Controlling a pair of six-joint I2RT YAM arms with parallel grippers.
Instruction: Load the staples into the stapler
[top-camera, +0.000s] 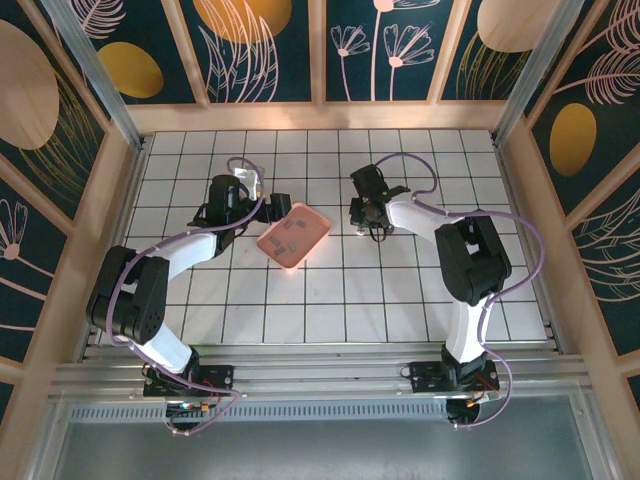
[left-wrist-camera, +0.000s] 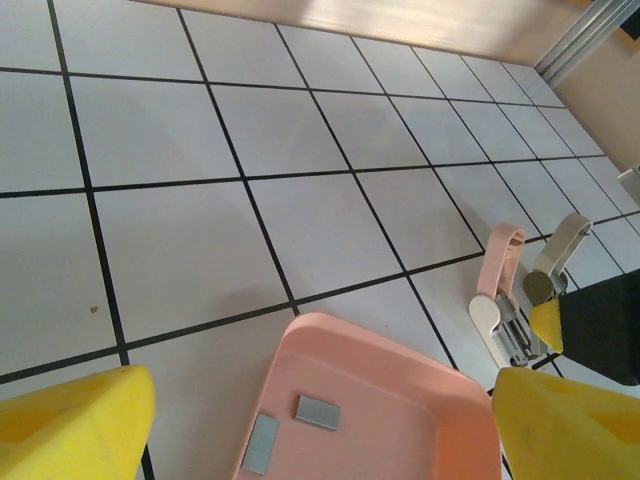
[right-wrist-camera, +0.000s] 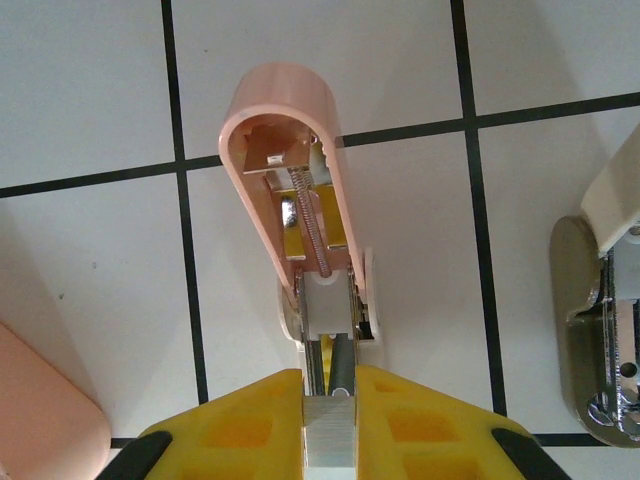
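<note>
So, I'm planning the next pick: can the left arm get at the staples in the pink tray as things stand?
Probably yes. The left gripper is open at the edge of the pink tray, and the staples lie flat and uncovered inside, with nothing over them.

Robot lab cell: white gridded tabletop (top-camera: 300, 310), wooden frame (top-camera: 320, 116), floral wall panels (top-camera: 270, 50), aluminium rail (top-camera: 320, 378) carrying left arm (top-camera: 185, 252) and right arm (top-camera: 470, 262).

Two robot arms, left arm (top-camera: 185, 248), right arm (top-camera: 470, 258), one pink tray (left-wrist-camera: 400, 395), two staplers at its 2 o'clock, pink stapler (left-wrist-camera: 500, 262) and beige stapler (left-wrist-camera: 562, 240), several staples (left-wrist-camera: 318, 412) in the tray, one staple strip (right-wrist-camera: 330, 445) between the right jaws.
</note>
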